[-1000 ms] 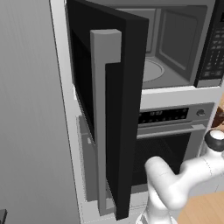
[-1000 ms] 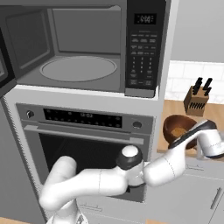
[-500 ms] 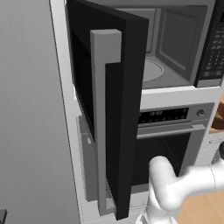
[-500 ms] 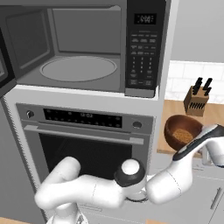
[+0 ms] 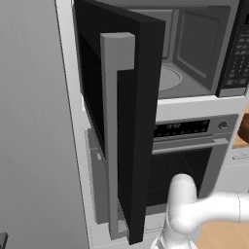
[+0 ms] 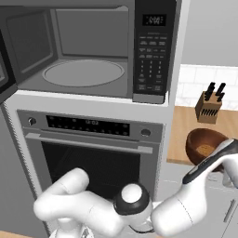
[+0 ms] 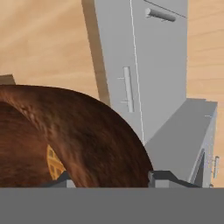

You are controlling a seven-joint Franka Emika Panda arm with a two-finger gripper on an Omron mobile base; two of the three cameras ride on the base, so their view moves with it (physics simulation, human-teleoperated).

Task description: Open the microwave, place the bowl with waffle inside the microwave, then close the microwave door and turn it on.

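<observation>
Left base view, frame centre: microwave door (image 5: pixel 127 121) swung open, grey cavity of microwave (image 5: pixel 194 48) upper right. Right base view, right edge: bowl with waffle (image 6: pixel 204 145) held up off wooden counter (image 6: pixel 183 135), beside knife block (image 6: pixel 209 108). Hand view, bottom: gripper (image 7: pixel 109 178) fingertips straddling bowl rim; bowl grasped.

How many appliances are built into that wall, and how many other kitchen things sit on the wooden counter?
Microwave: 1
Oven: 1
Knife block: 1
Total: 3
</observation>
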